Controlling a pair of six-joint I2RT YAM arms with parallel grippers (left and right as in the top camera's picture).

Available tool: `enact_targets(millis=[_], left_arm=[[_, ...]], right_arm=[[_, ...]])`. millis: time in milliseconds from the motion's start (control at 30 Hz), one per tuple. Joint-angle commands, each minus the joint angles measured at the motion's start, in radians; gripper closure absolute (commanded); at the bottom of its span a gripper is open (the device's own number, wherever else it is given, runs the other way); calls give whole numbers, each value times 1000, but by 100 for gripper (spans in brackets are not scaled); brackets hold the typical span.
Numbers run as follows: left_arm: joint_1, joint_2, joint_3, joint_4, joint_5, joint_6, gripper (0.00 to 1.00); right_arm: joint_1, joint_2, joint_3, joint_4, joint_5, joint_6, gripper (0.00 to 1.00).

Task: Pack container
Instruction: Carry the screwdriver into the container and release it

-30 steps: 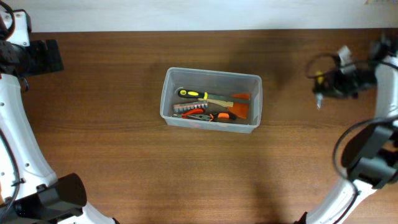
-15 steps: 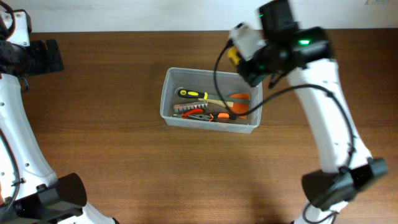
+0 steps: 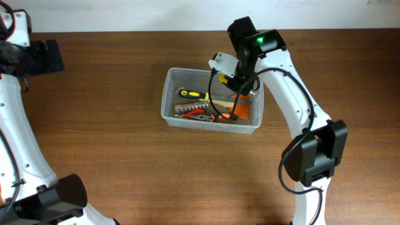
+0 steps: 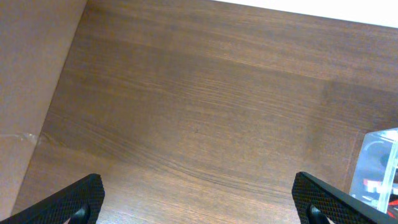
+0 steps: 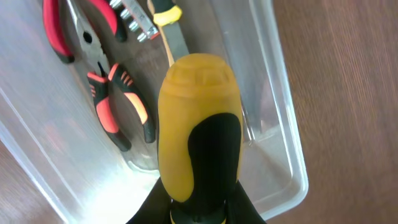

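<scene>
The clear plastic container [image 3: 167, 100] stands at the middle of the table and holds several hand tools. My right gripper [image 3: 232, 75] hangs over its right half, shut on a tool with a thick yellow and black handle [image 5: 198, 118]. In the right wrist view that handle lies roughly level above the container [image 5: 287, 130], with my gripper [image 5: 199, 202] closed round its base. My left gripper [image 3: 50, 56] is open and empty over bare table at the far left, well away from the container. The left wrist view shows my left gripper [image 4: 199, 199] open and a corner of the container [image 4: 380, 168].
In the container lie a yellow and black screwdriver [image 3: 194, 95], an orange scraper [image 3: 242, 107], a bit holder [image 3: 186, 108] and red pliers [image 3: 200, 116]. Red pliers [image 5: 59, 31] and orange and black pliers [image 5: 121, 106] show under the held handle.
My right arm has swung from the far right of the table to above the container's right half, carrying the yellow-handled tool. The left arm has not moved.
</scene>
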Motion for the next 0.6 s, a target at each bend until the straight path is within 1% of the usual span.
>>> enact_targets(millis=[0,100,333,467,567], left_arm=[[3,-5,1,0,4,-9,1],[3,-5,1,0,4,-9,1],[3,-5,1,0,4,-9,1],[3,-5,1,0,4,-9,1],[3,-5,1,0,4,-9,1]], right_arm=[[-1,31,2,0,-26,-88,92],[-2,72,2,-5,-25,-109,91],[-3,166,2,-29,-26,-108,91],[-10,196,2,-34,-40,-108,87],[-22,214,0,-38,-94,-108,84]])
